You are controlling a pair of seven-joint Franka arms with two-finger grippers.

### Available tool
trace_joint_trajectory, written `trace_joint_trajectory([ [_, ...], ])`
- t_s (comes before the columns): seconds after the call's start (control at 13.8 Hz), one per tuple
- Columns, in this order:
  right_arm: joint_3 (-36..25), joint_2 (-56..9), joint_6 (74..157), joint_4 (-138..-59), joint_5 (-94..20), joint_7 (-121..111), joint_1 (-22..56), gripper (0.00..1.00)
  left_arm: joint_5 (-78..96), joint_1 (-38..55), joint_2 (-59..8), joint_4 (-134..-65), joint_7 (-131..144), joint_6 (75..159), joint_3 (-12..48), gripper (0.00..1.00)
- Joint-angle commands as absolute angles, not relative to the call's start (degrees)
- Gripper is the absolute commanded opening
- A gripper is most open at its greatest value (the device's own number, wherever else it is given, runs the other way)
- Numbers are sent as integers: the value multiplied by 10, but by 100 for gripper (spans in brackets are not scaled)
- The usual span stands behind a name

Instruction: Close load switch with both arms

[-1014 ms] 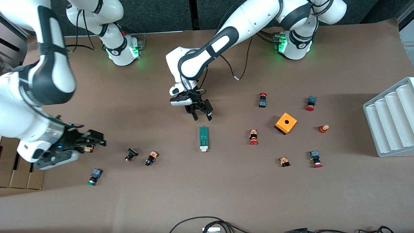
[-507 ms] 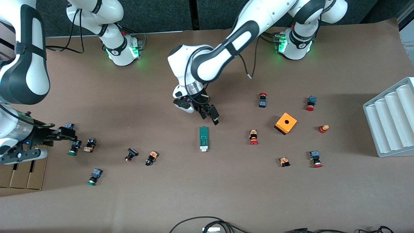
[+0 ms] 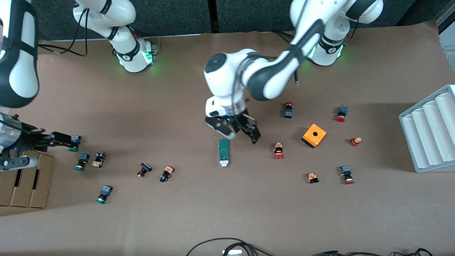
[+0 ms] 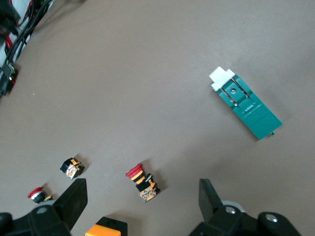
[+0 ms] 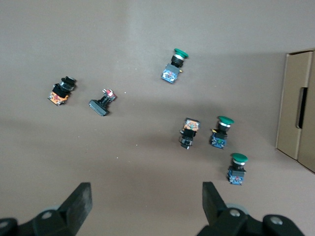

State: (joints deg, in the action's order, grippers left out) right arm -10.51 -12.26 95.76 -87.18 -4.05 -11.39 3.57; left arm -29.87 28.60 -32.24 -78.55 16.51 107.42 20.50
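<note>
Brown table (image 3: 227,213), two white arms. Grey ribbed tray (image 3: 428,129) at the left arm's end, cardboard box (image 3: 25,185) at the right arm's end. Left gripper (image 3: 239,134) is over the table just beside the switch's (image 3: 223,152) green end, toward the tray side, jaws apart, holding nothing; in the left wrist view the switch (image 4: 244,103) lies flat, off to one side of the gap between the fingers (image 4: 209,196), not between them. Right gripper (image 3: 62,140) is over the table near the box, well apart from the switch, jaws apart, empty. One switch, dark green with white tab end nearer the front camera. One orange cube (image 3: 314,135) between switch and tray. Push buttons: six on the cube side of the switch, six on the box side, twelve counted; the right wrist view shows those six, three green-capped (image 5: 225,121).
</note>
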Motion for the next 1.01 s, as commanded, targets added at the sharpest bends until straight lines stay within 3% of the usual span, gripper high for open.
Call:
trace_joint_trajectory([
  [0.0, -114, -99, 926, -873, -40, -110, 29, 100, -222, 242, -294, -787, 149, 1071, 211, 100],
  [0.65, -111, -95, 926, -878, -40, -46, 32, 100, -92, 77, -184, -786, 139, 1044, 210, 100],
  [0.94, -72, -62, 947, -897, -33, 21, 9, 100, -92, 14, -134, -787, 138, 965, 208, 100],
])
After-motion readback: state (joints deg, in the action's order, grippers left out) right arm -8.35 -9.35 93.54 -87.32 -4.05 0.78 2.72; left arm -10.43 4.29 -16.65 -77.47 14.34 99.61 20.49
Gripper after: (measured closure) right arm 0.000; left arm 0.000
